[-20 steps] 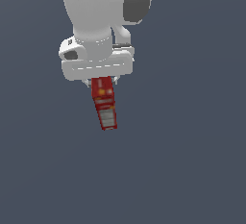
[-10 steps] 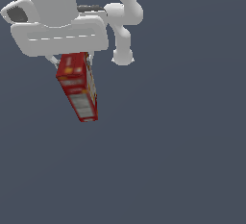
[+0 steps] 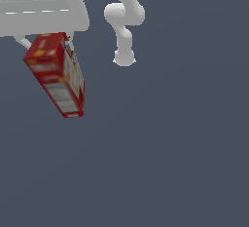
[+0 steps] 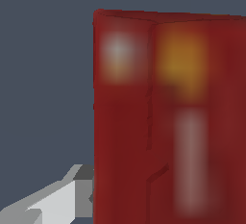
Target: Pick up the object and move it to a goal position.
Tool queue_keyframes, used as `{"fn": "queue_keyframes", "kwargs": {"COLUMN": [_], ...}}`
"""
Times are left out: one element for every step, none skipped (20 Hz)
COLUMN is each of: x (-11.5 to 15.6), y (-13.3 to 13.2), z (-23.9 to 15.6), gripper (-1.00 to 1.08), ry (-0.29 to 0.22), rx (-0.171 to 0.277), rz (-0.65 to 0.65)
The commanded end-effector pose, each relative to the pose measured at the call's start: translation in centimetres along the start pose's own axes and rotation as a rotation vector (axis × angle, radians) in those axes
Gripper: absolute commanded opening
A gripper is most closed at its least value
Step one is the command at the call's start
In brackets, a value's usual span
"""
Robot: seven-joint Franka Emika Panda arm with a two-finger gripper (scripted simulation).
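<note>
The object, a slim red carton (image 3: 57, 75) with white and yellow-orange panels, hangs tilted in the air at the exterior view's upper left, its lower end pointing down and to the exterior view's right. My gripper (image 3: 46, 38) is shut on the carton's upper end, under the wide white hand body (image 3: 41, 11); its fingertips are mostly hidden by the hand and the box. In the wrist view the carton (image 4: 168, 117) fills most of the picture, blurred and very close, with one grey finger (image 4: 57, 201) pressed against its side.
The arm's white links and base (image 3: 124, 26) stand behind, right of the hand in the exterior view. A plain dark grey-blue floor (image 3: 160, 162) lies all around. No goal marker shows.
The hand with the carton has moved toward the exterior view's left and nearer the camera, so both look larger. The grip on the carton is unchanged.
</note>
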State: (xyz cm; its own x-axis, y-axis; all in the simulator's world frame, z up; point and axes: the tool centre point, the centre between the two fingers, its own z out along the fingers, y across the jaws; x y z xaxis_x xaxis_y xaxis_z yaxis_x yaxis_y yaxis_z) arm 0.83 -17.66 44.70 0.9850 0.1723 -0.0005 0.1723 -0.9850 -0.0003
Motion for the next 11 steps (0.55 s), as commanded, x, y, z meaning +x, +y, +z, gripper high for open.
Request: {"fn": "queue_keyframes", "kwargs": {"x": [0.0,0.1,0.1,0.1,0.1,0.1,0.1,0.1,0.1,0.1,0.1], "y": [0.6,0.7,0.9,1.0,1.1,1.2,1.3,1.4,1.4,1.5,1.5], "z": [-0.8,-1.0,-1.2,-1.3,-1.5,-1.6,-1.7,-1.8,-1.8,-1.8,-1.8], "gripper": [-1.0,-1.0,-1.0,-1.0,-1.0,-1.0,-1.0,-1.0,-1.0,-1.0,-1.0], "ry": [0.001,0.001,0.001,0.001,0.001,0.001,0.001,0.001,0.001,0.0,0.0], "rx": [0.0,0.0,0.0,0.0,0.0,0.0,0.0,0.0,0.0,-0.001,-0.001], "rz": [-0.001,-0.001,-0.001,-0.001,-0.001,-0.001,-0.001,-0.001,-0.001,0.0,0.0]}}
